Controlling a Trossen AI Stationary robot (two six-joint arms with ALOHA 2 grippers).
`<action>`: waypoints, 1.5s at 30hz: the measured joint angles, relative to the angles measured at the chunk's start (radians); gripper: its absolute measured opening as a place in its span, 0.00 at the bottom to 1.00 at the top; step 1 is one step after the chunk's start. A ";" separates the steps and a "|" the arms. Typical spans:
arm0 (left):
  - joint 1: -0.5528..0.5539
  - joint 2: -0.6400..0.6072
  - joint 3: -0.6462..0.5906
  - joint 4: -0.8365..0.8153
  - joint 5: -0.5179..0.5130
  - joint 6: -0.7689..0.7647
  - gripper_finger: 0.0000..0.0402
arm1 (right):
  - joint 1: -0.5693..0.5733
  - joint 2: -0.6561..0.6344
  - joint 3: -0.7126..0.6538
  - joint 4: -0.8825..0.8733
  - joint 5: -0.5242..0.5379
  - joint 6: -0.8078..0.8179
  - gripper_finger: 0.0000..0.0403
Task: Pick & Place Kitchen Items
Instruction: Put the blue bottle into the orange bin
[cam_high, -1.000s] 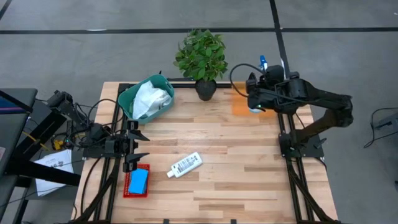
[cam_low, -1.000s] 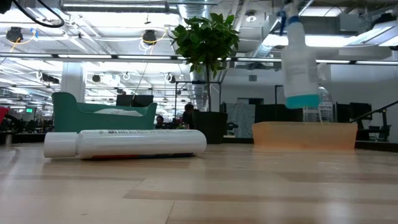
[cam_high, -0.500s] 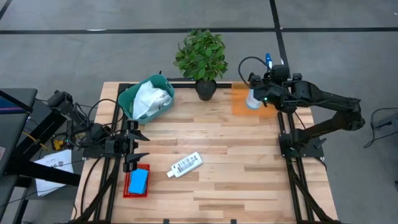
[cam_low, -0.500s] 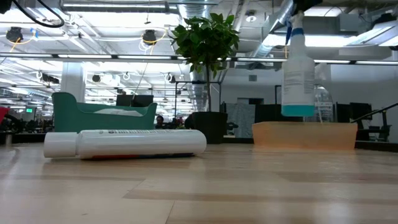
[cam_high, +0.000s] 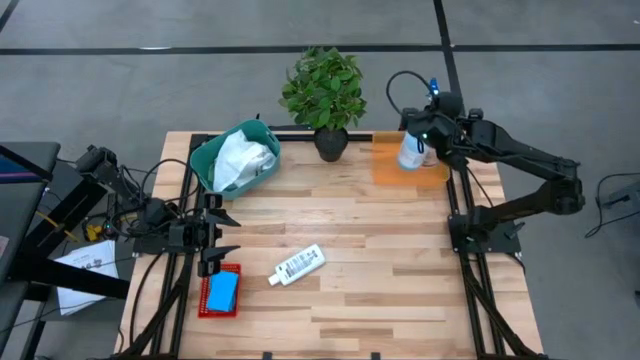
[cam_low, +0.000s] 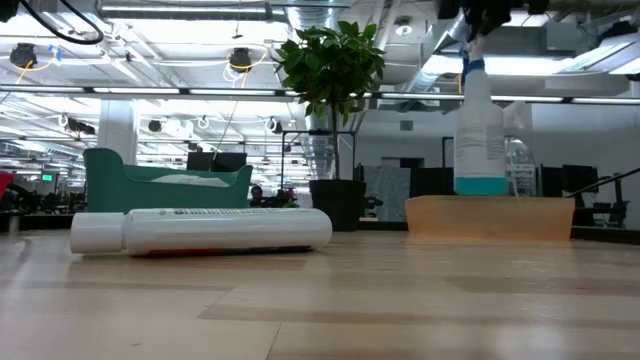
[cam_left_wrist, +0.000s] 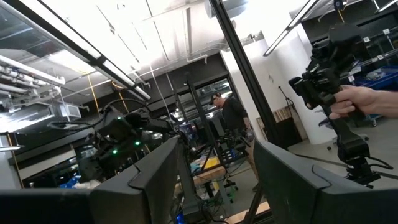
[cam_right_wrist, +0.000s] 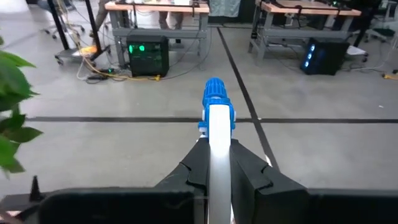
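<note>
So the wooden table (cam_high: 400, 270) is the base for everything here, and I'll place stuff relative to the leafy plant (cam_high: 322, 90) in its black pot, which sits at the middle of the table's far edge. The right arm reaches in from the right side of the table and its gripper (cam_high: 432, 125) is up just to the right of the plant, fingers clamped around the neck of a clear spray bottle (cam_high: 410, 152) with the blue nozzle (cam_right_wrist: 215, 106) poking out past the fingers in the wrist view. From the low view the bottle (cam_low: 480, 125) hangs upright with a bit of blue liquid at the bottom, right over an orange tray (cam_low: 490, 216), can't tell if its base is touching the tray or just above it. There's a second clear bottle (cam_low: 521, 165) behind it, in or behind that tray.

Left of the plant there's a teal bin (cam_high: 210, 160) with a white cloth (cam_high: 242, 158) bunched up inside. The left arm is parked well to the plant's near-left, at the table's left edge, its gripper (cam_high: 222, 235) about half open and holding nothing. Just past it, further from the plant, a blue sponge (cam_high: 223, 291) lies on a red tray (cam_high: 206, 305). The small white labelled bottle (cam_high: 298, 265) lies on its side straight out in front of the plant, around mid table, well apart from everything else
</note>
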 joint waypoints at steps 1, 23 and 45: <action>0.000 0.000 0.000 0.000 0.000 0.000 0.51 | -0.014 0.003 0.000 0.016 -0.012 -0.023 0.06; 0.000 0.000 0.000 -0.001 0.000 0.000 0.51 | -0.251 0.003 -0.247 0.577 -0.281 -0.357 0.06; 0.000 0.000 0.000 -0.007 0.000 0.023 0.51 | -0.351 -0.013 -0.354 0.689 -0.396 -0.430 0.06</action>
